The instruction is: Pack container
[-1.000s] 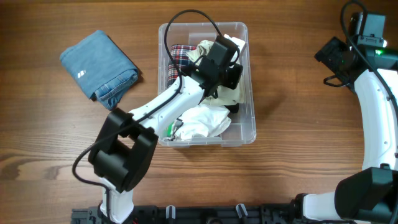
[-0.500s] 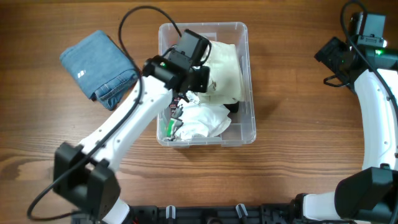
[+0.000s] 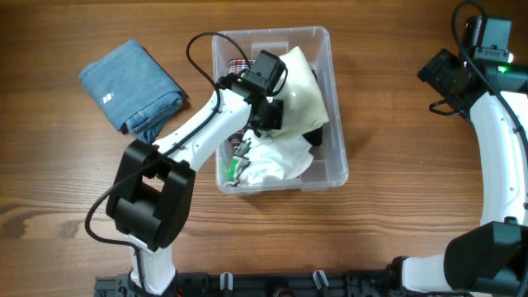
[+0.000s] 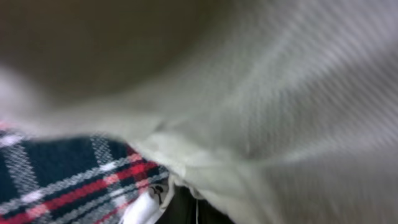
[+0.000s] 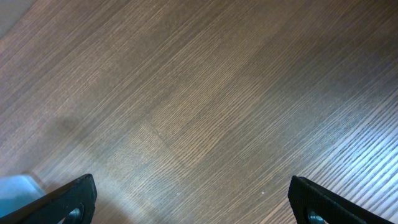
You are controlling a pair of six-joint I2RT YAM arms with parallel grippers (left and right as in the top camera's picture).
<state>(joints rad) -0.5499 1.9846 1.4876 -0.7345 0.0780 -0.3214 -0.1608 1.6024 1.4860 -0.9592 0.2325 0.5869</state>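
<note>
Inside the container (image 3: 338, 136), the left gripper (image 3: 271, 115) is closed, perhaps on the cream cloth (image 3: 301, 82); the right gripper (image 5: 193, 208) is spread wide.

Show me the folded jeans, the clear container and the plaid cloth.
folded jeans (image 3: 132, 87), overhead view, middle of the top fold.
clear container (image 3: 272, 33), overhead view, far rim.
plaid cloth (image 4: 50, 180), left wrist view, dark checked patch.
</note>
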